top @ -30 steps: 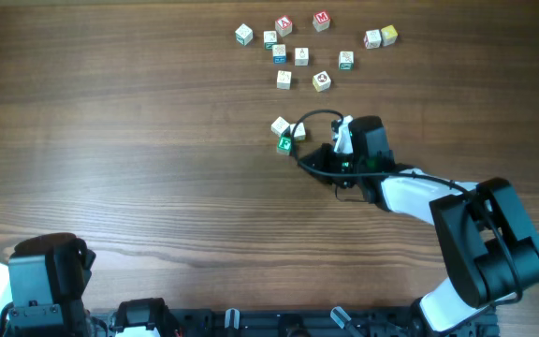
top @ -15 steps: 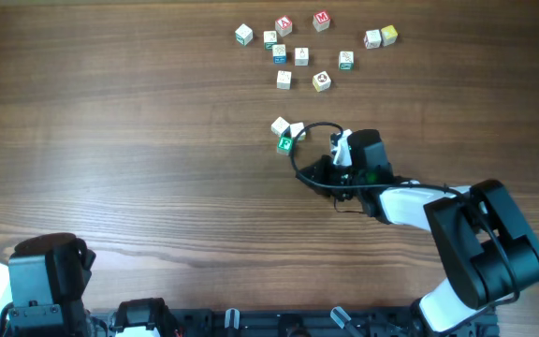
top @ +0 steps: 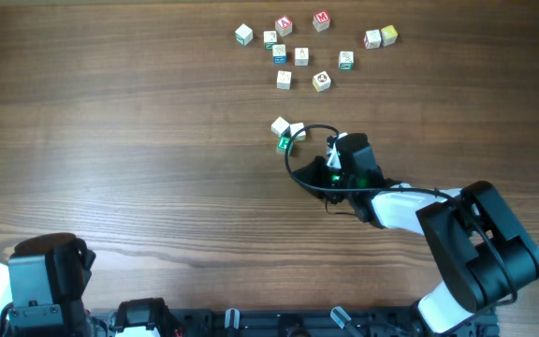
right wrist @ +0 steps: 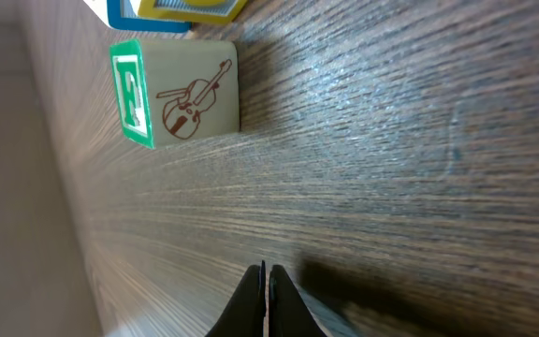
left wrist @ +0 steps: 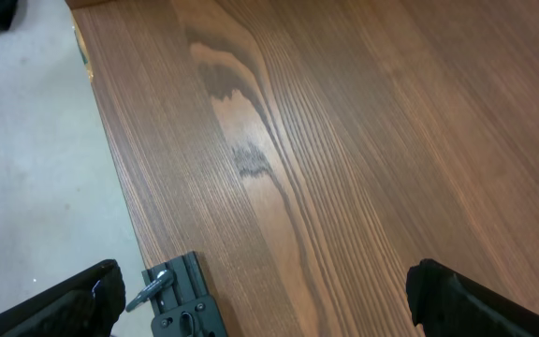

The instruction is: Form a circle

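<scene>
The circle is a tight cluster of three tiny wooden cubes at mid-table: two pale-faced ones and a green-faced one. My right gripper lies low on the table just right of and nearer than the cluster, not touching it. In the right wrist view its fingers are pressed together with nothing between them. Ahead of them stands a cube with a violin drawing and a green side. My left gripper is wide open over bare wood at the near left corner.
Several loose letter cubes are scattered at the far side of the table, with two more at the far right. The table's near edge drops to the floor, and a black clamp bracket sits on it.
My right arm has slid toward the near edge and slightly left, drawing back from the cluster. The cubes and the left arm have not moved.
</scene>
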Controlling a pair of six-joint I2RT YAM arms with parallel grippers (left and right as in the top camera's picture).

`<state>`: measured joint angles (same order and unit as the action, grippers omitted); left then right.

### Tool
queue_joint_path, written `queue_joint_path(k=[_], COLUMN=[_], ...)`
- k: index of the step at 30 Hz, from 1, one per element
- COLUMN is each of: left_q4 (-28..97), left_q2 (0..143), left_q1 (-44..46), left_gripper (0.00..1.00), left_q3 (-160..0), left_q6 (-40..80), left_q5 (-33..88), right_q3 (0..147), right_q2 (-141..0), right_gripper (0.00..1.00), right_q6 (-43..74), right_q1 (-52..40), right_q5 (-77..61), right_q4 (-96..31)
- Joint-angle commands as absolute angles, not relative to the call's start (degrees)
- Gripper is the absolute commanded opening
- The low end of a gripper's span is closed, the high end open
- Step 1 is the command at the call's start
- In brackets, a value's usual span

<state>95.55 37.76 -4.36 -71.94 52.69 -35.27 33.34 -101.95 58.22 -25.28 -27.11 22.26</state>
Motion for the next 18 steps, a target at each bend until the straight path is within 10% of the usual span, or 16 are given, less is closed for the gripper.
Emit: queue_joint_path(k=[1,18], left_q4=[95.4,95.4], left_q2=[37.6,37.6], left_q1=[-4.8,-4.8], left_gripper=[1.00,1.00], left_q3=[-71.9,-71.9], left_q6=[53.4,53.4], left_q5=[-35.4,-35.4], right_q3=[32.9,35.0], right_q2=[-101.9,-108.6], right_gripper=[0.04,0.05], right_q6=[60.2,63.0], right_q1=[-25.7,-26.8], right_q5=[-23.7,-24.8], right_q4=[23.4,30.8])
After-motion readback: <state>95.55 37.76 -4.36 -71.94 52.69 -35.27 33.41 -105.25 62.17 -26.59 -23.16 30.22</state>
